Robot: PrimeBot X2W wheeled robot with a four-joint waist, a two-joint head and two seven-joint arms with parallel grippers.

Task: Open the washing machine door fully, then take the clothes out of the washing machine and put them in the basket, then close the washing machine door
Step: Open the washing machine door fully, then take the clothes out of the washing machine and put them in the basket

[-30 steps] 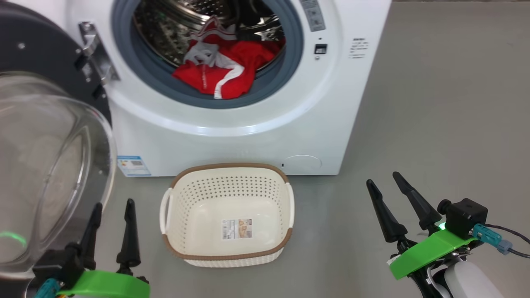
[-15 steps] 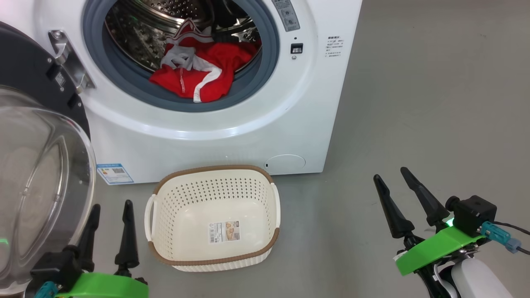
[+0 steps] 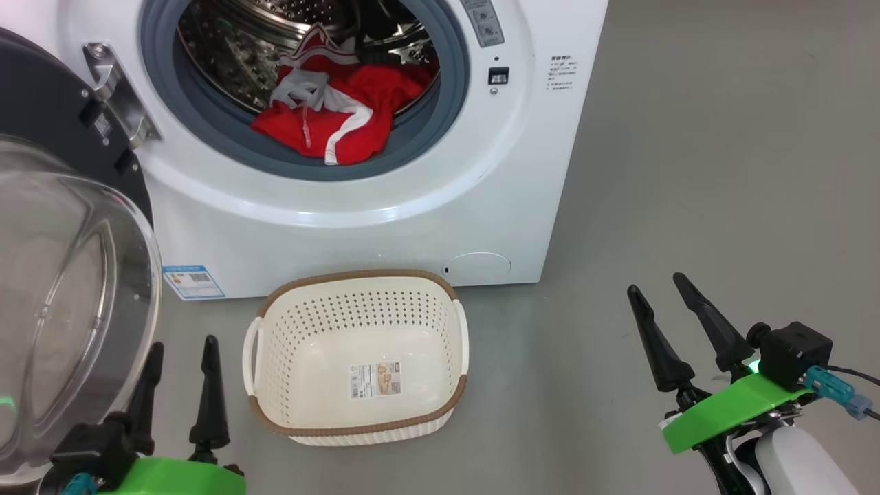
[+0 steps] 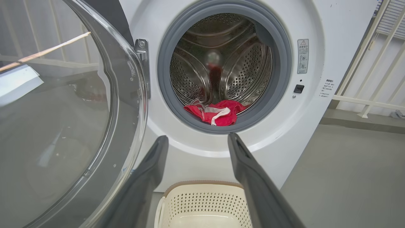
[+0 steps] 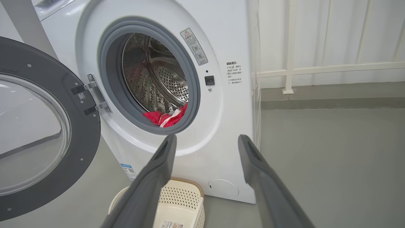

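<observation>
left gripper [image 3: 183,345]: just left of basket [image 3: 357,274], fingers apart, empty.
right gripper [image 3: 655,283]: well right of basket, fingers apart, empty.
washing machine door [image 3: 75,289]: open, left of basket, beside left gripper.
washing machine [image 3: 357,234]: just behind basket.
clothes [image 3: 344,117]: beyond basket, in drum mouth.

My right tool [image 5: 206,136] gapes, holding nothing, before the washing machine [image 5: 231,120]; its door [image 5: 84,148] hangs wide, red clothes [image 5: 164,117] lie low in the drum [image 5: 167,80], the basket [image 5: 185,198] sits below

Evenly, softly lit; barely shadowed. Glary on the washing machine door [image 4: 57,126] at nine o'clock. Bowed at wrist-view edges.
</observation>
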